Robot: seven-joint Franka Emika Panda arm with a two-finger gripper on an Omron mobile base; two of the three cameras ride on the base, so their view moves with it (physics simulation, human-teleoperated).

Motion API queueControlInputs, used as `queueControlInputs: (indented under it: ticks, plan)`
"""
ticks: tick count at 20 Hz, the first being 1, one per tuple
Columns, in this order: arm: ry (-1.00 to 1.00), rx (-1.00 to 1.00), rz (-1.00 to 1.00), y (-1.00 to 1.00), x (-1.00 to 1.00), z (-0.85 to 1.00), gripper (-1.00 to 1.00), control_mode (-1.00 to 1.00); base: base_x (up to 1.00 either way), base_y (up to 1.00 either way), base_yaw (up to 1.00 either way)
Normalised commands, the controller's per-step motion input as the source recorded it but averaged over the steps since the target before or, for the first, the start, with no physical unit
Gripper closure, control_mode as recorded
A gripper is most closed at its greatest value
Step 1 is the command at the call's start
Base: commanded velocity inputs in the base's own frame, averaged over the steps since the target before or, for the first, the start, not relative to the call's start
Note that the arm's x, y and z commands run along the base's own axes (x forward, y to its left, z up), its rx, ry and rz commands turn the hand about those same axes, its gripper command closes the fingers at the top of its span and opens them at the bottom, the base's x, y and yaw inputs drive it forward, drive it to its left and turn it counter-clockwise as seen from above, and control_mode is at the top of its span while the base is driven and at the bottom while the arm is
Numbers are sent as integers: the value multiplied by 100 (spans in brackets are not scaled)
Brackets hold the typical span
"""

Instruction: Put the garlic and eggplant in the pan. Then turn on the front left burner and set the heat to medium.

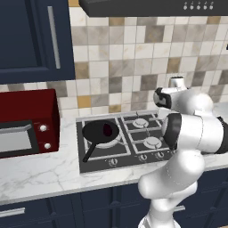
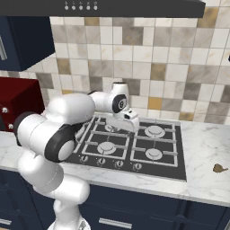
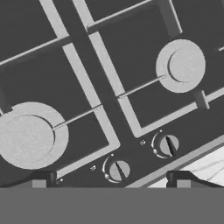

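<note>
marble counter w/ stove: pan holding eggplant sits left of gripper, fingers spread, empty.

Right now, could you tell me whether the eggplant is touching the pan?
Touching: the left base view shows the eggplant lying inside the pan, against its dark floor.

Left base view: you look from behind the arm's left, forward and down at the stove, the pan and a red microwave; middle distance.
Right base view: you look from behind its right, forward and down at the stove and marble counter.
Hand view: you look close and steeply down on burners and knobs; the picture sits rolled.
Shared: both base views take in the stove and tiled wall.
</note>
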Motion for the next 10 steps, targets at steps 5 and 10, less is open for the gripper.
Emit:
queueControlInputs:
  ticks: [5,10]
  plan:
    - [0,0,-5,-100,-49,7,-100,-100,0,0,0]
    - [0,0,-1,-100,-38,4,-100,-100,0,0,0]
